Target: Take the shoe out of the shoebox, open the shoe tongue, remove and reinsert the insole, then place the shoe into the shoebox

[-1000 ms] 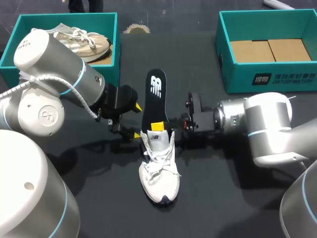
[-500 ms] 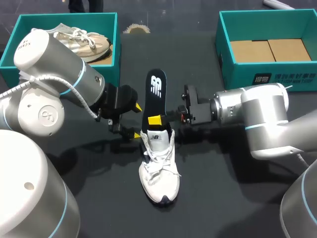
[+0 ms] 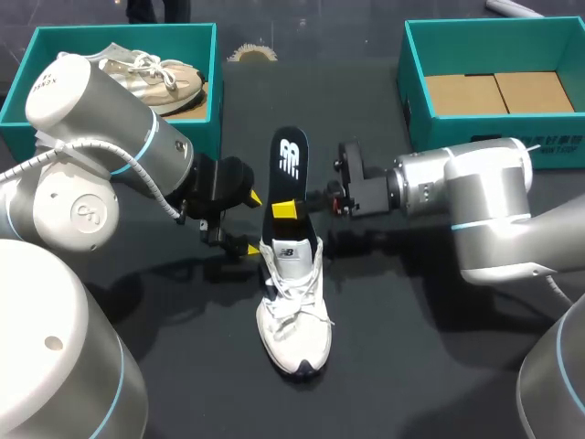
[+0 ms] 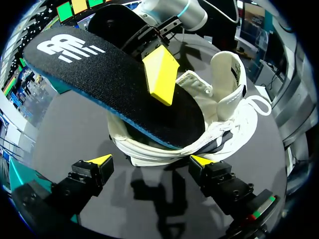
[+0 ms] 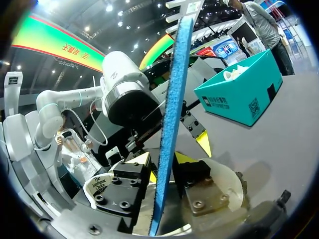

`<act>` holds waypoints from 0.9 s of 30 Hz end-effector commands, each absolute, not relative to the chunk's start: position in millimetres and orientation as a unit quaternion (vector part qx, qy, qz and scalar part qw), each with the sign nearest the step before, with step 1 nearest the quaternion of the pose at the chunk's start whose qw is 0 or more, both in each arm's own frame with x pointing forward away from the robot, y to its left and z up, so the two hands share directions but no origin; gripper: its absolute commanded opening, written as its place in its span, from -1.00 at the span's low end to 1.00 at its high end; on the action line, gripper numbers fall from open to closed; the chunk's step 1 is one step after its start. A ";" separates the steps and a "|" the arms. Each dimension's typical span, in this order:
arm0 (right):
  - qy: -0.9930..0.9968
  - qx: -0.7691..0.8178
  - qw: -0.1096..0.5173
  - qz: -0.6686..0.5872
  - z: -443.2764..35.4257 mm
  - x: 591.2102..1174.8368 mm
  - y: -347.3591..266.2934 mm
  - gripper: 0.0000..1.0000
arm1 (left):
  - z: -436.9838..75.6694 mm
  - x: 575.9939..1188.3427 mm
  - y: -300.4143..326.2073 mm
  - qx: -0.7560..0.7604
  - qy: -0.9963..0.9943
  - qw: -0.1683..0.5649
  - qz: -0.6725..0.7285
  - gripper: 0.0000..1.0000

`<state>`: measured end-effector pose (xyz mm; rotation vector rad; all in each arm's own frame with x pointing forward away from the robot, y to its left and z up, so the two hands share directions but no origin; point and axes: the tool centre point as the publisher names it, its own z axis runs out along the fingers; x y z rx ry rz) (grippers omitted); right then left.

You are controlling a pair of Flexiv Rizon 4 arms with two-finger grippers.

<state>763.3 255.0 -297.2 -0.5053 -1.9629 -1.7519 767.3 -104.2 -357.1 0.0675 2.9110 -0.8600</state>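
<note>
In the head view, our right gripper (image 3: 291, 210) has slid toward the top of the frame over the last second. Its yellow tip sat just above the tongue and now stands higher on the black insole (image 3: 289, 174), closing around it. The white shoe (image 3: 294, 306) has stayed at centre, toe toward the bottom edge. Our left gripper (image 3: 253, 223), just left of the heel, has not moved, and its fingers are spread. We judge the insole is being put back in with its lower end tucked in the shoe, so reinsertion is under way but not finished. The black table (image 3: 411, 366) carries a teal shoebox (image 3: 110, 35) at upper left holding a beige shoe (image 3: 151, 78). A second teal shoebox (image 3: 494, 151) at upper right shows only cardboard (image 3: 498, 91) inside.

In the left wrist view, the left gripper (image 4: 150, 160) grasps nothing. The shoe (image 4: 229, 114) lies just ahead of it; whether the tips touch it we cannot tell. The insole (image 4: 99, 74) slants up out of the collar, a yellow finger (image 4: 160, 74) of the right gripper over its face.

In the right wrist view, the insole (image 5: 174, 89) stands edge-on, between the right gripper's fingers but not yet pinched. Beyond it sit our left arm (image 5: 124, 94) and the teal shoebox (image 5: 239, 99).
</note>
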 end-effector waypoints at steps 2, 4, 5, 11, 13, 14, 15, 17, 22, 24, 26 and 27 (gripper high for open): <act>-0.710 -0.189 0.227 -0.640 -295.7 764.6 254.6 -0.56 | -357.7 766.5 -104.0 0.022 0.957 0.053 -0.283 1.00; -0.708 -0.190 0.227 -0.641 -295.9 765.5 254.8 -0.61 | -357.7 766.5 -104.0 0.022 0.957 0.053 -0.283 1.00; -0.708 -0.190 0.227 -0.641 -296.1 765.9 255.0 -0.65 | -357.7 766.5 -104.0 0.022 0.957 0.053 -0.283 1.00; -0.706 -0.196 0.232 -0.640 -300.2 766.9 256.8 -1.00 | -357.7 766.5 -104.0 0.022 0.957 0.053 -0.283 1.00; -0.706 -0.198 0.236 -0.638 -302.4 766.5 256.7 -1.00 | -357.7 766.5 -104.0 0.022 0.957 0.053 -0.283 1.00; -0.705 -0.200 0.238 -0.637 -303.7 766.1 256.5 -1.00 | -357.7 766.5 -104.0 0.022 0.957 0.053 -0.283 1.00; -0.705 -0.202 0.240 -0.636 -305.0 765.8 256.0 -1.00 | -357.7 766.5 -104.0 0.022 0.957 0.053 -0.283 1.00; -0.705 -0.205 0.244 -0.633 -307.3 765.1 255.3 -1.00 | -357.7 766.5 -104.0 0.022 0.957 0.053 -0.283 1.00; -0.703 -0.216 0.253 -0.628 -314.4 761.8 252.8 -1.00 | -357.7 766.5 -104.0 0.022 0.957 0.053 -0.283 1.00; -0.701 -0.220 0.257 -0.627 -317.2 759.7 251.6 -1.00 | -357.7 766.5 -104.0 0.022 0.957 0.053 -0.283 1.00; -0.697 -0.225 0.262 -0.629 -319.7 757.4 250.3 -1.00 | -357.7 766.5 -104.0 0.022 0.957 0.053 -0.283 1.00; -0.695 -0.226 0.264 -0.630 -320.8 756.0 249.8 -1.00 | -357.7 766.5 -104.0 0.022 0.957 0.053 -0.283 1.00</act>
